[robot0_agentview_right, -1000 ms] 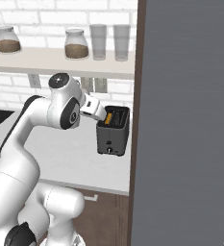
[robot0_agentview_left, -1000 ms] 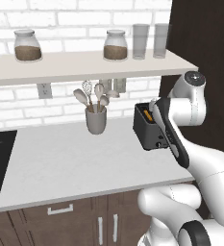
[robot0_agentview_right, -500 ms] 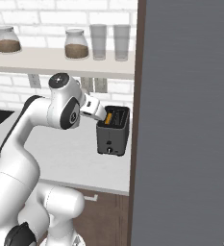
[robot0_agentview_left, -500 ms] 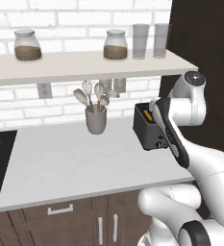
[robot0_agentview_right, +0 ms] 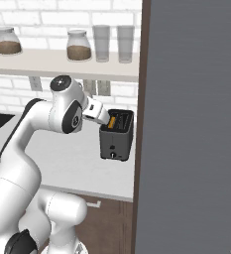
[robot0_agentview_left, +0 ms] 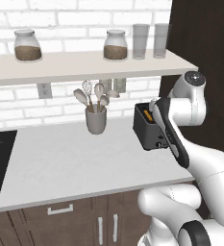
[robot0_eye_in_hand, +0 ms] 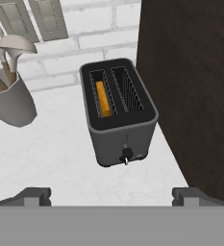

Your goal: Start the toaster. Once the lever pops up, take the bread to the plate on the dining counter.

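Step in hand: waiting for the toaster [robot0_eye_in_hand: 120,113] to pop up. It stands on the white counter [robot0_agentview_left: 70,161], near the dark cabinet wall [robot0_eye_in_hand: 190,86]. The bread [robot0_eye_in_hand: 102,98] sits low in the left slot as the hand view shows it. The gripper [robot0_eye_in_hand: 111,196] hovers above and short of the toaster, jaws wide apart, holding nothing. The lever looks pressed down. Next move, as I judge: hold still and wait for the lever to pop up.

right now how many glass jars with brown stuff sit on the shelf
2: one brown-filled glass jar at the white shelf's left end, another brown-filled jar further right, beside two empty clear glasses. More may sit outside the frame.
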Robot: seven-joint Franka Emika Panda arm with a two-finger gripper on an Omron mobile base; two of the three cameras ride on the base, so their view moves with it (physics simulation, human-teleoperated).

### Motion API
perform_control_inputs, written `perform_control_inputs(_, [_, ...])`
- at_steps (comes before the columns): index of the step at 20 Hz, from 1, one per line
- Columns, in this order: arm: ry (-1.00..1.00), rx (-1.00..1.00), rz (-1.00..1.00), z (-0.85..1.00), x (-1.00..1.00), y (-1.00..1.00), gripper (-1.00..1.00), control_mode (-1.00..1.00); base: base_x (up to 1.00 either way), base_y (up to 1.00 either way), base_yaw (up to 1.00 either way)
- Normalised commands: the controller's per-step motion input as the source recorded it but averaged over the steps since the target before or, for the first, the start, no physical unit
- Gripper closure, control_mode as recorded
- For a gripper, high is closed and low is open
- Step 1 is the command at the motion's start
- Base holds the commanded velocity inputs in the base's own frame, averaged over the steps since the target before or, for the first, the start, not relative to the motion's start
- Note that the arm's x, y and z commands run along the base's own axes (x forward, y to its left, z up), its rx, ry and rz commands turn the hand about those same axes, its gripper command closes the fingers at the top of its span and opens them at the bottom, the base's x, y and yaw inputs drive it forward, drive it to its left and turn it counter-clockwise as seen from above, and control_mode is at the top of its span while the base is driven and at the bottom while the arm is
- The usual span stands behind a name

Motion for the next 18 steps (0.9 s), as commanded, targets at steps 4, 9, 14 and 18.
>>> perform_control_inputs(4, [0.0, 0.0, 0.0, 0.0, 0.0, 0.0, -1.0, -1.0, 0.0, 0.0, 0.0])
perform_control_inputs(9, [0.0, 0.0, 0.0, 0.0, 0.0, 0.0, -1.0, -1.0, 0.0, 0.0, 0.0])
perform_control_inputs(14, [0.0, 0.0, 0.0, 0.0, 0.0, 0.0, -1.0, -1.0, 0.0, 0.0, 0.0])
perform_control_inputs(18, [0.0, 0.0, 0.0, 0.0, 0.0, 0.0, -1.0, -1.0, 0.0, 0.0, 0.0])
